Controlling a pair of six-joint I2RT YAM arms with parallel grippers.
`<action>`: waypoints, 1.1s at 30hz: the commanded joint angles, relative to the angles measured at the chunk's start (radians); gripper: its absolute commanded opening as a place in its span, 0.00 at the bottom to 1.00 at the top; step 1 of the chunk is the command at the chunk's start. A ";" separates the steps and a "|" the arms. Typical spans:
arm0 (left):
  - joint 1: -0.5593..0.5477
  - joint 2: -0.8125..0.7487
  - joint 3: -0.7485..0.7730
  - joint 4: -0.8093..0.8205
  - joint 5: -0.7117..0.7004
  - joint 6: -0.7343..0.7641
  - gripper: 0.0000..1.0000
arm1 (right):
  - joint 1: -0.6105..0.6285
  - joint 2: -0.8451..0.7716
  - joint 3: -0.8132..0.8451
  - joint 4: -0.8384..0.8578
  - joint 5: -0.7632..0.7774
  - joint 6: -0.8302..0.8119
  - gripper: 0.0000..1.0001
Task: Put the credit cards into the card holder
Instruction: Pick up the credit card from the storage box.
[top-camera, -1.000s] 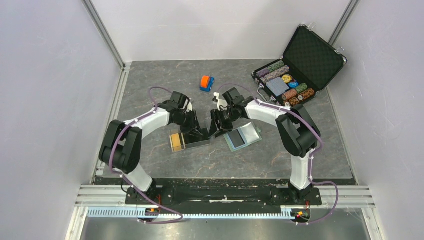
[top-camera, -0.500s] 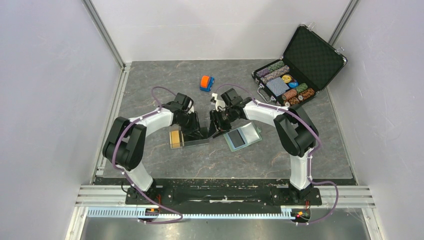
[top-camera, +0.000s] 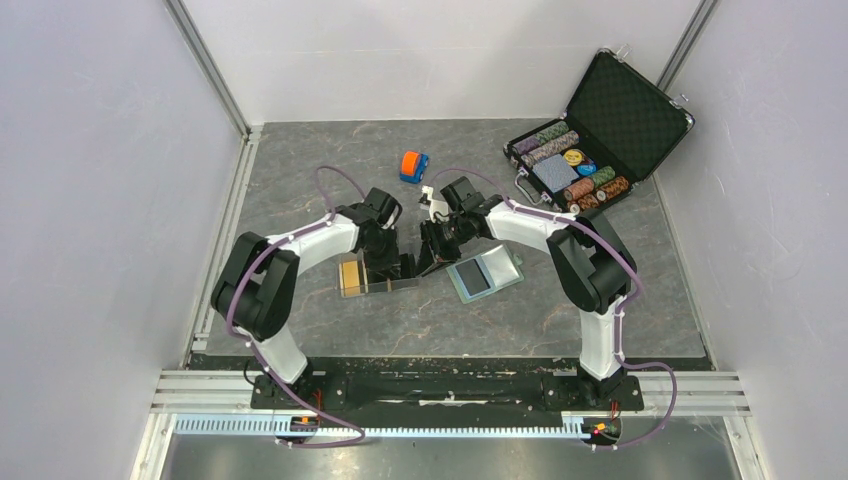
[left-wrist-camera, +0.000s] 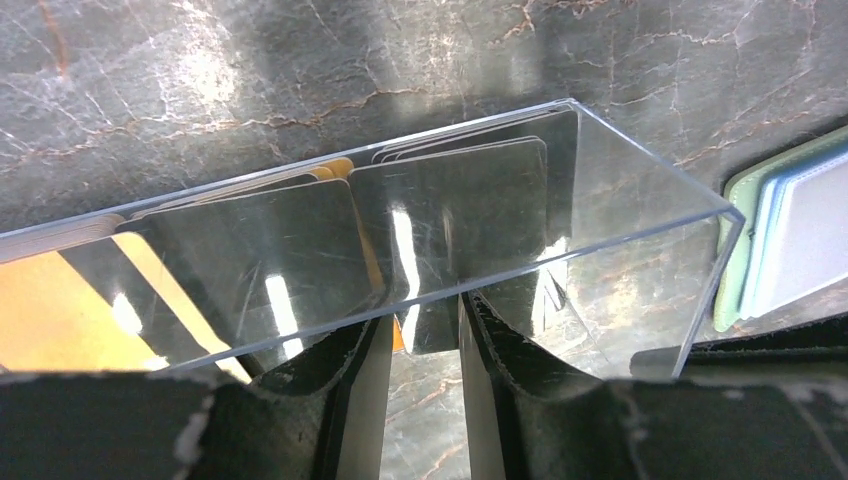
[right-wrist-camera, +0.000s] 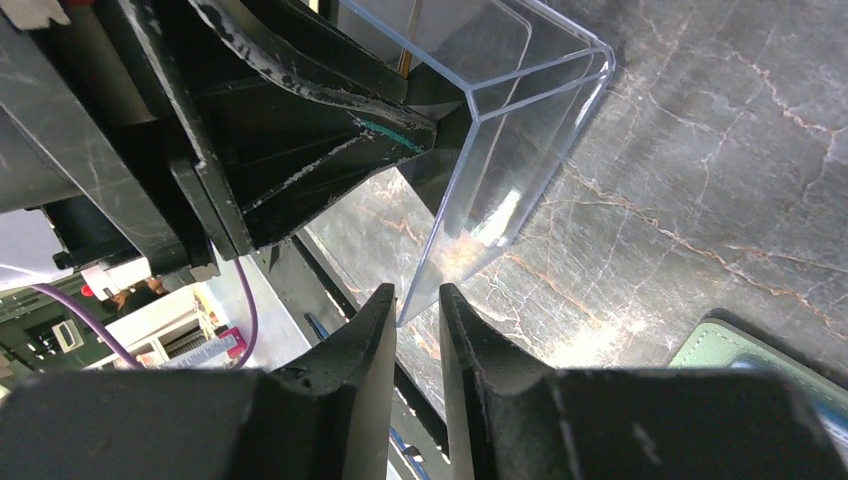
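**Clear tray of cards, both sets of fingers at its walls**

- Left fingers (left-wrist-camera: 335, 395): apart, with bare bench (top-camera: 450, 320) showing through the gap. The tips are up against the long wall of the clear tray (left-wrist-camera: 620, 250), and nothing is seen clamped between them. A dark patch sits at the top of the gap, at the tray wall. Whether it is a card or a reflection cannot be told.
- Right fingers (right-wrist-camera: 350, 365): a narrow gap apart, wider than the tray wall is thick. A corner of the tray's end wall stands in that gap, and the fingers are not closed on it. They are at the tray's end that faces the card holder.
- Credit cards (left-wrist-camera: 450, 210): inside the tray, overlapping in a row along its length. The glossy black ones lie toward the card-holder end and the orange-gold ones toward the opposite end.
- Card holder (top-camera: 503, 262): on the bench just beside the tray's end, on the side of the right fingers. It lies open with the pale blue inside up and a sage-green border showing. A dark rectangle shows on the half nearer the tray; what it is cannot be told.
- Toy car (top-camera: 413, 166): orange and blue, beyond the tray toward the back wall, well apart from it.
- Chip case (top-camera: 600, 130): black, lid open, rows of chips inside. It stands well apart from the tray, past the card holder and further back.
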 joint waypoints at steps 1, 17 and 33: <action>-0.048 0.068 0.057 -0.091 -0.126 0.049 0.37 | 0.006 0.013 0.025 0.009 0.003 -0.007 0.23; -0.072 0.034 0.025 0.096 0.092 0.015 0.41 | 0.008 0.016 0.023 0.010 -0.004 -0.013 0.22; -0.070 -0.075 0.017 -0.007 -0.087 0.013 0.46 | 0.009 0.024 0.023 0.013 -0.017 -0.016 0.22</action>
